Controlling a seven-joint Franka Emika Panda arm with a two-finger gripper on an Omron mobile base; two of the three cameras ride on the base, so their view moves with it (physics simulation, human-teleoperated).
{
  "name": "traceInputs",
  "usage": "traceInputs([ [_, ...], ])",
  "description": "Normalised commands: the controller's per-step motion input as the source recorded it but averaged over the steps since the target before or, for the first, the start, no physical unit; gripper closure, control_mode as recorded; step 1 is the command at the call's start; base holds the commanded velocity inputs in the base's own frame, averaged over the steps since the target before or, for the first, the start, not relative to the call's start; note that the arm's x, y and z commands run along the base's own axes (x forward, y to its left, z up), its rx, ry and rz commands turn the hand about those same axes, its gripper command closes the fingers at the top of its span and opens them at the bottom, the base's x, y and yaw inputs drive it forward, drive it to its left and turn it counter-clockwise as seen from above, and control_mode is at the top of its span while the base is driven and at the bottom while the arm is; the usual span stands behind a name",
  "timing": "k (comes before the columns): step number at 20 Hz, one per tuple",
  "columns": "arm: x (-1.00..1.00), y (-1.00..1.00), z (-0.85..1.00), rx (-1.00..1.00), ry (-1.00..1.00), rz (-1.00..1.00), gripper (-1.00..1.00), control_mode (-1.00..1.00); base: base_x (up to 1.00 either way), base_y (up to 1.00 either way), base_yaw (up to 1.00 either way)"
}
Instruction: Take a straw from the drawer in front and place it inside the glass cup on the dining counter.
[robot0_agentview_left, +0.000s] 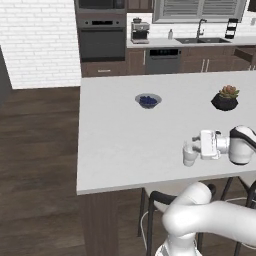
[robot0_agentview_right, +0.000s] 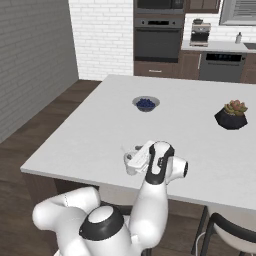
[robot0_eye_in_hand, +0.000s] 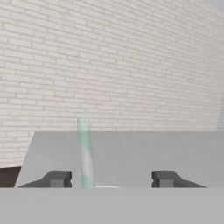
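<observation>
Hovering level at the near edge of the table (robot0_agentview_left: 115, 150), the gripper (robot0_agentview_left: 192, 145) points along the white slab with its fingers spread well apart and nothing between them; in the hand view the left dark fingertip stands close beside the straw (robot0_eye_in_hand: 85, 153) and the right one far from it, neither touching it. Directly ahead of the gripper, almost against its fingertips, stands the glass cup (robot0_agentview_left: 189, 157), a small translucent tumbler close to the table's front edge, whose pale rim just peeks up at the bottom of the hand view (robot0_eye_in_hand: 103, 187). The straw rises out of that cup, so it looks already delivered: a thin pale stick with a greenish tint, its long axis near upright, leaning slightly away from the cup's middle, lower end down in the glass and upper end free in the air. I judge it very light and fairly stiff, but slim and smooth enough to roll or slip between the pads, so any regrasp should be a gentle pinch around mid-length, across its axis. The cup is likely light too and easy to tip with a nudge, so the fingers should back straight off. Farther beyond the gripper sits a shallow grey bowl (robot0_agentview_left: 148, 100) with dark blue contents, and off to its right a succulent in a dark pot (robot0_agentview_left: 224, 99). Beyond the table's far edge is the white brick wall (robot0_eye_in_hand: 113, 61).
</observation>
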Motion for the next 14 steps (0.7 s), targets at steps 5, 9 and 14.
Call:
traceInputs([
  [5,0.00,0.08,0.00,0.00,0.00,-0.04,-1.00,-1.00,0.00,0.00,0.00],
  [9,-0.04,0.00,0.17,0.00,0.00,-0.06,-1.00,-1.00,0.00,0.00,0.00],
  [14,-0.41,-0.21,0.69,0.00,0.02,-0.05,-1.00,-1.00,0.00,0.00,0.00],
])
